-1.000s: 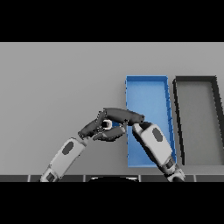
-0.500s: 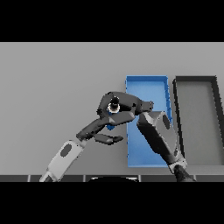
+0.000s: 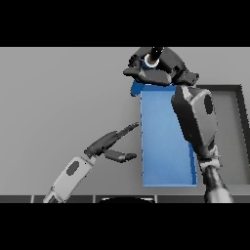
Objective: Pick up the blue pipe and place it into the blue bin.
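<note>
- Left hand [image 3: 106, 144] nearest, low centre-left over grey table [image 3: 58, 97], at end of white/grey forearm coming up from lower edge. Fingers straight, pointing up-right twd near-left side of blue bin; thumb spread apart below them. Holding nothing; fingertips just short of bin's left wall.
- Blue bin [image 3: 163, 166] right of centre, long axis running away from robot. Floor bare where visible; right part hidden behind right forearm.
- Dark bin [image 3: 229, 141] just beside blue bin on its right, partly hidden by same forearm.
- Right arm rising from lower right edge, crossing over blue bin's right side, big grey forearm shell mid-frame.
- Right hand [image 3: 158, 66] farthest, raised high over far end of blue bin, palm area dark. Fingers curled round blue pipe [image 3: 150, 62], gripping it.
- Pipe mostly hidden in grasp: only blue ring w/ pale end and dark centre showing at top of hand, plus blue bit lower left of hand. Pipe clear of table, above bin's far edge, not resting inside.
</note>
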Robot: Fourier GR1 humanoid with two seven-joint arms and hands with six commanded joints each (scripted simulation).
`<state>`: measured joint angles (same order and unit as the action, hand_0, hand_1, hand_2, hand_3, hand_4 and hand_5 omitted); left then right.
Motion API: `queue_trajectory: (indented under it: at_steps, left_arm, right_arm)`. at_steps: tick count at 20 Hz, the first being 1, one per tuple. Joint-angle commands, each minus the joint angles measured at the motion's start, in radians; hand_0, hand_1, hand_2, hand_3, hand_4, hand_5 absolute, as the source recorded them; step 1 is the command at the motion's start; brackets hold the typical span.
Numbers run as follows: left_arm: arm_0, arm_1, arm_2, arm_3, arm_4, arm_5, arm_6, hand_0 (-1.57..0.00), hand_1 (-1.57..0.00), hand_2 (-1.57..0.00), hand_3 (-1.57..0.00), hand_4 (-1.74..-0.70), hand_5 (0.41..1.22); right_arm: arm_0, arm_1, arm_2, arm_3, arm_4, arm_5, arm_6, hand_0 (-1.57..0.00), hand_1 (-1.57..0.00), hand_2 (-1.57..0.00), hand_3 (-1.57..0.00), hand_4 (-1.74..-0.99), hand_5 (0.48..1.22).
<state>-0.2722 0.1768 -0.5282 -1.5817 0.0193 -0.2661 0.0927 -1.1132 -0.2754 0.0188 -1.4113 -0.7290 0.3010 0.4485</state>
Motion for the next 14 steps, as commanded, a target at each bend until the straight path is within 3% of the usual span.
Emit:
queue_trajectory:
  at_steps: [1, 9, 14]
  left_arm:
    - [0.001, 0.004, 0.001, -0.011, 0.004, -0.001, 0.002, 0.00, 0.00, 0.00, 0.00, -0.89, 0.485]
    - [0.002, 0.010, 0.011, -0.002, 0.001, 0.002, -0.012, 0.00, 0.00, 0.00, 0.00, -0.88, 0.483]
    - [0.003, 0.002, 0.002, -0.009, -0.010, 0.010, 0.000, 0.00, 0.00, 0.00, 0.00, -0.87, 0.480]
  right_arm:
    - [-0.004, -0.011, -0.006, 0.054, 0.023, 0.001, -0.001, -1.57, -1.57, -1.57, -1.57, -1.498, 1.221]
    - [0.164, -0.073, -0.040, 0.302, 0.156, -0.040, -0.023, -1.57, -1.57, -1.57, -1.57, -1.499, 1.221]
    - [0.301, -0.078, -0.004, 0.301, 0.205, -0.135, 0.064, -1.57, -1.57, -1.57, -1.57, -1.499, 1.221]
